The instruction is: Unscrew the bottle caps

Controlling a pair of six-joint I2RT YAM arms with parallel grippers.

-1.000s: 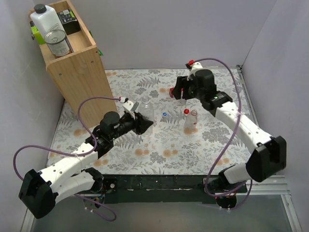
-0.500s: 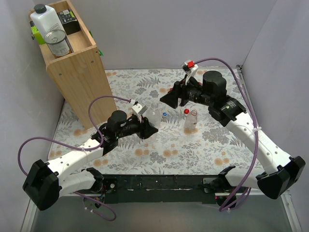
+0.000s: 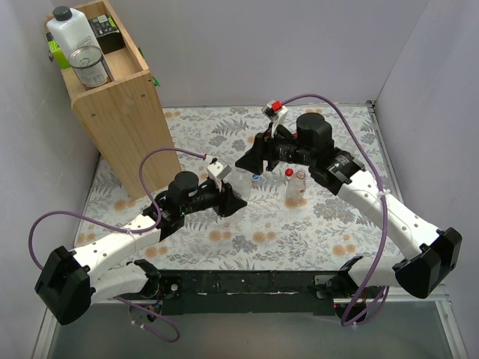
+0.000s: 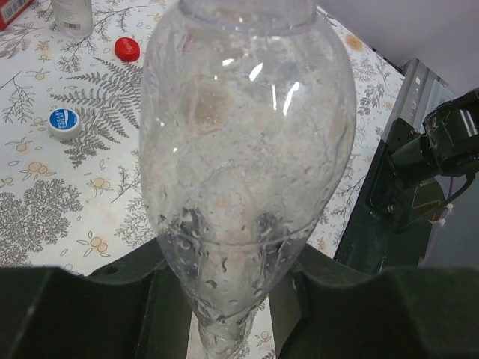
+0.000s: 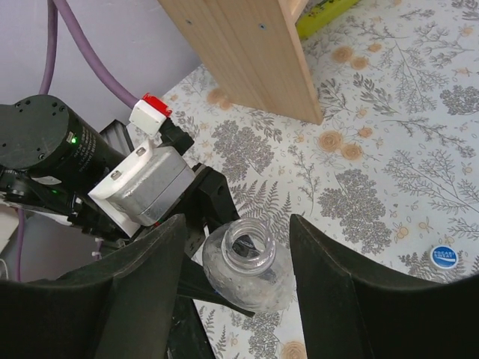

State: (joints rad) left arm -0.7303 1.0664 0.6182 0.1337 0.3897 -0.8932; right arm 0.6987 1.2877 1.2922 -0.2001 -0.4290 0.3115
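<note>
My left gripper [image 3: 233,197] is shut on the lower body of a clear bottle [image 3: 241,179] and holds it upright; the bottle [image 4: 247,149] fills the left wrist view between the dark fingers [image 4: 97,299]. Its neck [image 5: 251,253] is open, with no cap on it. My right gripper [image 3: 251,159] is open and hangs over that neck, one finger on each side [image 5: 238,239], touching nothing. A red cap [image 4: 127,48] lies loose on the table, next to a second clear bottle [image 3: 297,188]. A blue cap [image 4: 63,121] lies nearer.
A wooden shelf unit [image 3: 120,97] stands at the back left, holding a white jug [image 3: 69,34] and a tin can [image 3: 90,66]. A corner of a red box [image 4: 9,9] shows beyond the second bottle. Grey walls enclose the floral table [image 3: 262,232].
My right gripper has swung left and up from the back of the table to over the held bottle's neck. My left gripper carried the bottle slightly right, then held still.
</note>
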